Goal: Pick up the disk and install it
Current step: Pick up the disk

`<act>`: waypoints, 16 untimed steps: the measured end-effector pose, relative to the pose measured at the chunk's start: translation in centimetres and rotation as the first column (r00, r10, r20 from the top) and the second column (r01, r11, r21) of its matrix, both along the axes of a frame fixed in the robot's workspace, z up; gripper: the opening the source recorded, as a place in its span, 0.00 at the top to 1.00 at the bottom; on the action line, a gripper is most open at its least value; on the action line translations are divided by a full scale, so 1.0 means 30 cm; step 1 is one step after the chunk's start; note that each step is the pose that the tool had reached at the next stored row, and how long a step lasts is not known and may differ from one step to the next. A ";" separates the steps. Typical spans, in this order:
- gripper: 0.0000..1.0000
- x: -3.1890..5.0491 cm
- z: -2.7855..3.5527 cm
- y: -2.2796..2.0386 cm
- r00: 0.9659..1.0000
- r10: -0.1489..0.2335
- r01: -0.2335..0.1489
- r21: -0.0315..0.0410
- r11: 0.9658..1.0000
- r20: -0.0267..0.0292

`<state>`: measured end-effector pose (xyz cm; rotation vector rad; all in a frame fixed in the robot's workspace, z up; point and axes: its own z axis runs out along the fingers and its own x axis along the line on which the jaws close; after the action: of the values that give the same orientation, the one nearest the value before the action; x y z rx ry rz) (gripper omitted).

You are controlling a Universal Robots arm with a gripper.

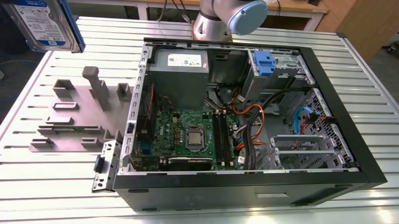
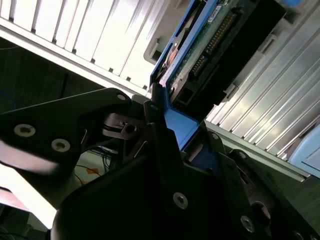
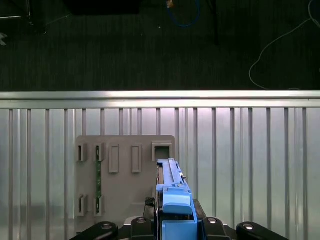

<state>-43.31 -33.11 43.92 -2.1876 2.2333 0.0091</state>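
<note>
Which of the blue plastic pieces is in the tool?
The frame edging the disk, raised at the exterior view's left; the blue latch sits inside the case.

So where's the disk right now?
The disk hangs gripped in the hand at the exterior view's top left, near the grey holder plate, outside the computer case.

Held disk (image 1: pixel 46 23) clear above table (image 1: pixel 56 179); case (image 1: pixel 237 189) open-topped; cables (image 1: pixel 252 135) crowd drive cage (image 1: pixel 298 148).

Flat silver-metal disk (image 1: pixel 46 23), white-and-blue label, blue plastic frame: I hold it aloft, tilted, at the exterior view's left
</note>
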 end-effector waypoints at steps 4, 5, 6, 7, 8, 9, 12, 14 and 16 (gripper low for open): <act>0.64 0.000 0.009 0.000 1.000 0.000 0.000 0.000 1.000 0.000; 0.64 0.000 0.012 0.000 1.000 0.000 0.000 0.000 1.000 0.000; 0.64 0.000 0.014 0.000 1.000 0.000 0.000 0.000 1.000 0.000; 0.64 0.000 0.017 0.000 1.000 0.000 0.000 0.000 1.000 0.000; 0.64 0.000 0.019 0.000 1.000 0.000 0.000 0.000 1.000 0.000; 0.64 0.000 0.022 0.000 1.000 0.000 0.000 0.000 1.000 0.000; 0.64 0.000 0.030 0.000 1.000 0.000 0.000 0.000 1.000 0.000; 0.64 0.000 0.035 0.000 1.000 0.000 0.000 0.000 1.000 0.000; 0.64 0.000 0.040 0.000 1.000 0.000 0.000 0.000 1.000 0.000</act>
<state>-43.30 -33.11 45.12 -2.1877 2.2333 0.0092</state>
